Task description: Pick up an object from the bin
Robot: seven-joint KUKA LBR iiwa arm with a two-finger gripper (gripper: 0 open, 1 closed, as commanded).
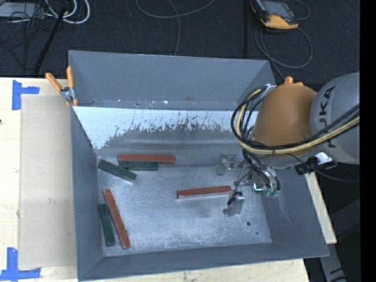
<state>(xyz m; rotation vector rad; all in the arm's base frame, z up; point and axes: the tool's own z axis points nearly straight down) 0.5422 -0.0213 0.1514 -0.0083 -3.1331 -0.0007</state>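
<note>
1. Grey metal bin, a few flat bars loose on its floor. The one that matters to me is the red-brown flat bar lying almost level, right of the middle.
2. The gripper is down at that bar's right end. Its fingers stand apart, one on the far side and one on the near side, so I read it as open and straddling the end, with nothing clamped.
3. I judge this to be the grasp step: positioned but not yet closed.
4. The next move calls for closing squarely across the bar's narrow width, then a straight lift. Caught so near its end, the bar may well tip or slide out.
5. The others lie well clear to the left: a second red-brown bar with two dark green bars near the back, and a red-brown and green pair at the front-left corner.
</note>
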